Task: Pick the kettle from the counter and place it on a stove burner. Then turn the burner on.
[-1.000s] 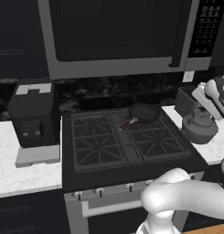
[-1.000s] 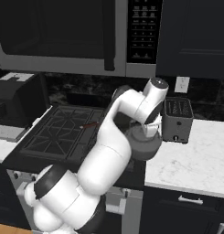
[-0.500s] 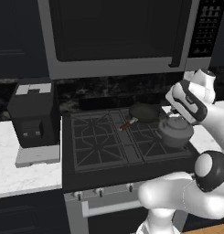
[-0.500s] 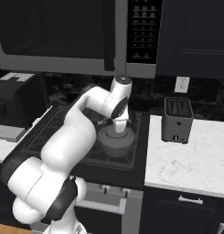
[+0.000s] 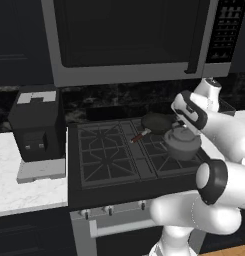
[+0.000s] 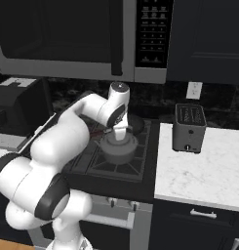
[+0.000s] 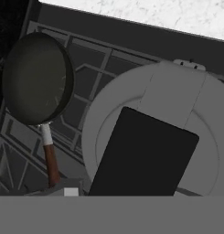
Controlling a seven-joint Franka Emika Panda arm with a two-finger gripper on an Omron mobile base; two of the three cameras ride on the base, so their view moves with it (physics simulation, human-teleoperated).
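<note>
Seen from the left base view, the kettle [image 5: 182,143] sits over the front right stove burner [image 5: 172,150] of the black stove [image 5: 101,184], with the arm bent over it from the right and the fingers [image 5: 184,126] down at its handle, narrow and closed on the kettle; whether its base touches the grate or hangs just above cannot be told. Just behind it lies a dark frying pan [image 5: 155,122] on the rear grate, its red-tipped handle pointing toward the middle of the stove. A black coffee machine [image 5: 36,125] stands on the white marble desk [image 5: 24,190] to the left, and a microwave [image 5: 129,37] hangs above. From the right base view, the kettle [image 6: 119,149] again shows over the right-hand burner [image 6: 114,161], the fingers [image 6: 120,134] coming straight down onto its top, and the pan [image 6: 135,124] is partly hidden behind the wrist. A toaster [image 6: 189,128] stands well apart on the desk [image 6: 204,173] to the right. Through the hand view, the kettle's grey dome [image 7: 131,114] lies right under the camera, with the handle crossing it as a dark slab; the frying pan [image 7: 35,77] lies beside it on the grates and a strip of marble desk [image 7: 145,10] runs along the top edge.
</note>
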